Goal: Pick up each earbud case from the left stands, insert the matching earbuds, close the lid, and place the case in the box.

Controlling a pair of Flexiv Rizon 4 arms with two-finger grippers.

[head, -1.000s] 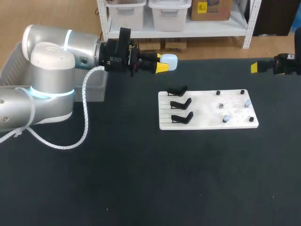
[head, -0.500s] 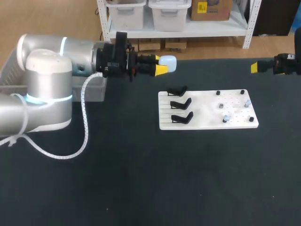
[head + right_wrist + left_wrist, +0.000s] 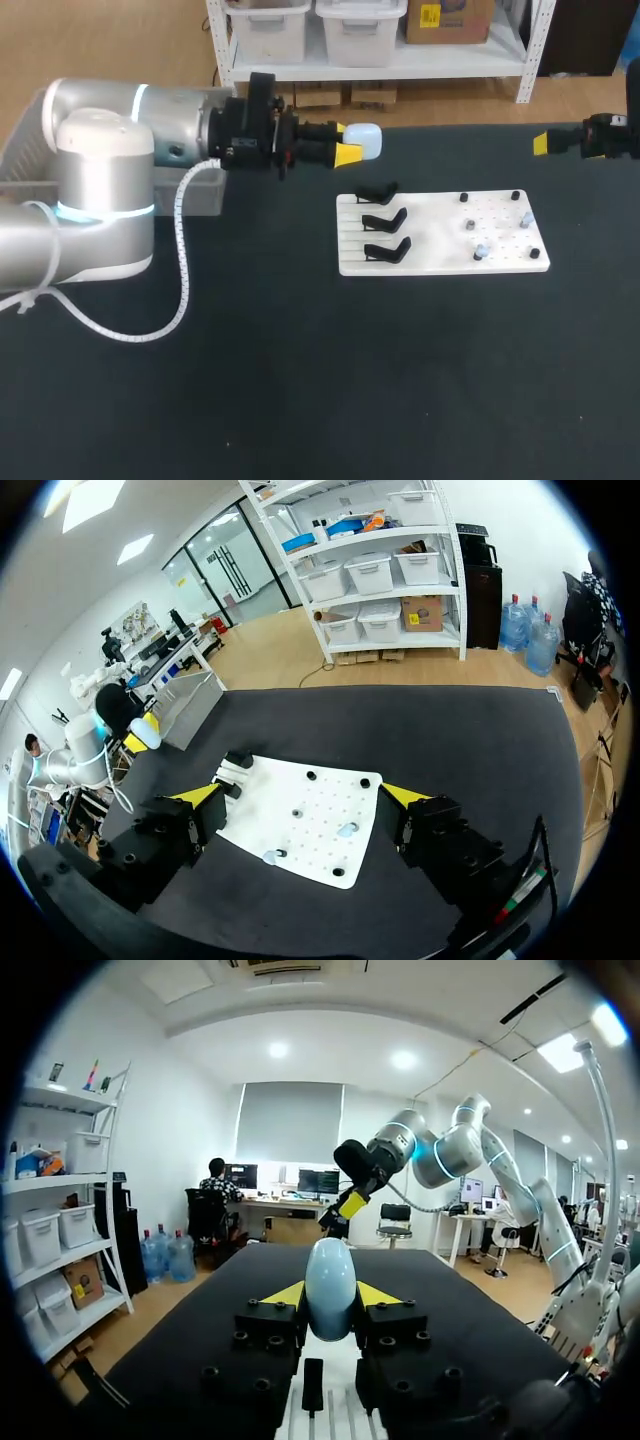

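left claw (image 3: 345,141) clamped on earbud case (image 3: 363,139), upper middle | white board (image 3: 430,238) lies lower right of it, near | right claw (image 3: 300,798) spread, empty, upper right

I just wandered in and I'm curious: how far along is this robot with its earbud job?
Nearly done, it seems. All three black stands on the white board are empty. The left gripper is shut on a pale earbud case, apparently closed, just behind the board's stands, not in the grey box. A few earbuds sit on the board's pegs; the right gripper is open and empty.
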